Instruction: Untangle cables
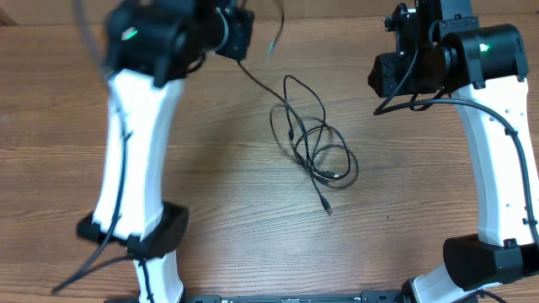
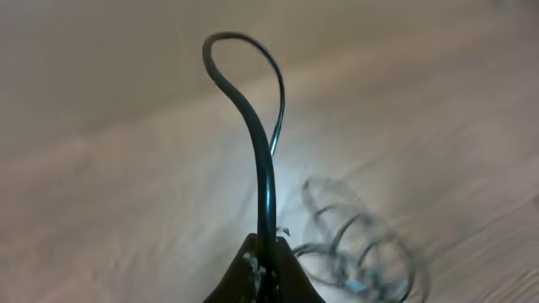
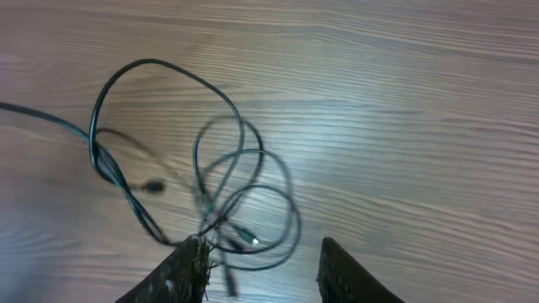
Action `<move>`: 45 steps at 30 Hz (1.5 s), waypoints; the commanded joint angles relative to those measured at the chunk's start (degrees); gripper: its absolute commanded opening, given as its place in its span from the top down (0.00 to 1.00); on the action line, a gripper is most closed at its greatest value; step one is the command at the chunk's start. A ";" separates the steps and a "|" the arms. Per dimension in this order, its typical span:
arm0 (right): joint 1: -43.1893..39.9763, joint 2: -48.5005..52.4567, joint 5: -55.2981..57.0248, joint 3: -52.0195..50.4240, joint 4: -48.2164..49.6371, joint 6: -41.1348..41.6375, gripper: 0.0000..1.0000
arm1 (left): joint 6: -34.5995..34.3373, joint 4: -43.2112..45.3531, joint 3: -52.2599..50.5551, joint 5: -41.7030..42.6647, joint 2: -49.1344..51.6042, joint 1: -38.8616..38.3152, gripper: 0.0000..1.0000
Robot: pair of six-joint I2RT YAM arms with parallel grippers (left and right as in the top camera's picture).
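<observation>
The thin black cables (image 1: 313, 143) lie in a tangle of loops on the wooden table, a small plug (image 1: 327, 207) pointing toward the front. One strand runs up and left from the tangle to my left gripper (image 1: 238, 35), which is shut on it at the back. In the left wrist view the gripper (image 2: 268, 268) pinches the cable (image 2: 263, 160), which arches upward, with the blurred tangle (image 2: 358, 252) behind. My right gripper (image 1: 389, 76) is open and empty, hovering right of the tangle. In the right wrist view its fingers (image 3: 261, 269) stand apart above the cable loops (image 3: 236, 202).
The wooden table (image 1: 219, 185) fills the view. The white left arm (image 1: 135, 143) reaches over the table's left side and the white right arm (image 1: 497, 160) over the right side.
</observation>
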 commanded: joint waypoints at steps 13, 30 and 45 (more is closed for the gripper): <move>2.45 3.08 -29.75 -5.03 0.24 -7.50 0.44 | -2.10 4.07 4.81 -0.28 -6.58 -0.22 0.96; 15.80 3.13 -29.68 -23.50 28.89 -7.06 0.43 | -2.12 4.37 4.81 2.43 -6.58 -0.28 0.96; 16.72 3.15 -9.07 -31.63 38.01 10.23 0.94 | -2.10 5.16 4.81 0.15 -6.60 -0.26 0.96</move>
